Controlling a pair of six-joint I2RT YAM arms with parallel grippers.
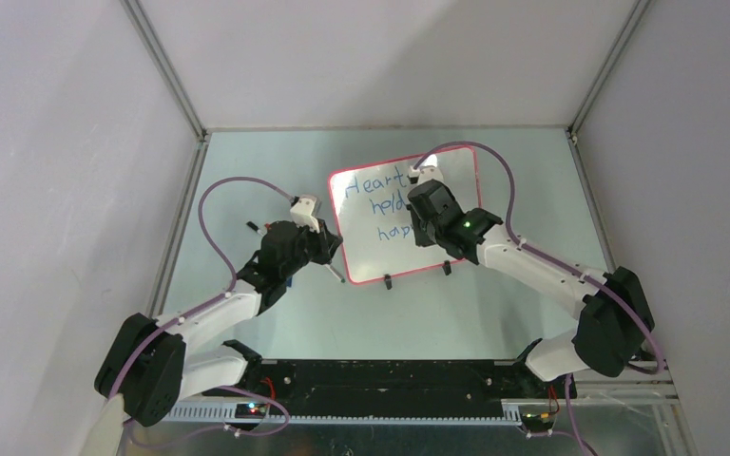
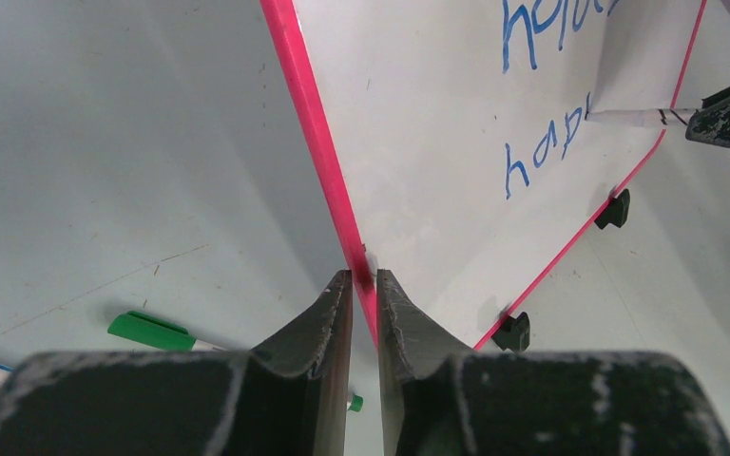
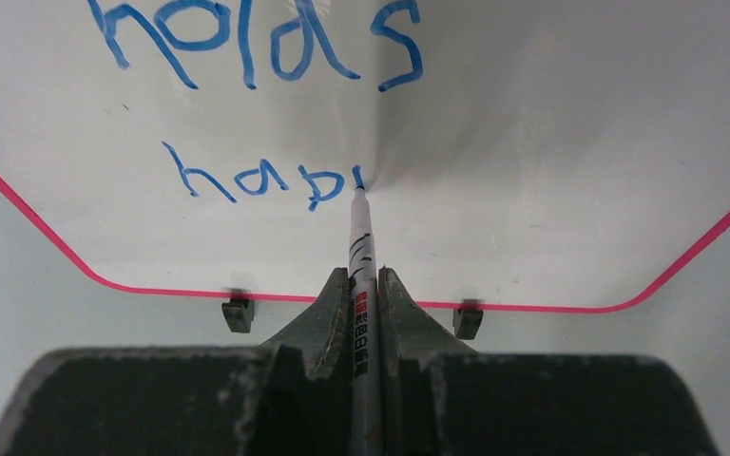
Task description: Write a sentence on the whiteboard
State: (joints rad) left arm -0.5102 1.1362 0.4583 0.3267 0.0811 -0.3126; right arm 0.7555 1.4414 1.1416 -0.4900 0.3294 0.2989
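The left pincer (image 2: 363, 278) is pinched tight on the red frame at the left edge of the whiteboard (image 2: 437, 142). A green-capped pen (image 2: 150, 332) lies on the tabletop (image 2: 105, 142) just beside it. The right pincer (image 3: 363, 277) is clamped on a white marker (image 3: 359, 237), whose tip touches the board at the end of the bottom line. The board stands propped on two black feet (image 3: 238, 313) mid-tabletop. The sentence (image 1: 380, 207) reads "Heart", "holds", "hapi" in blue.
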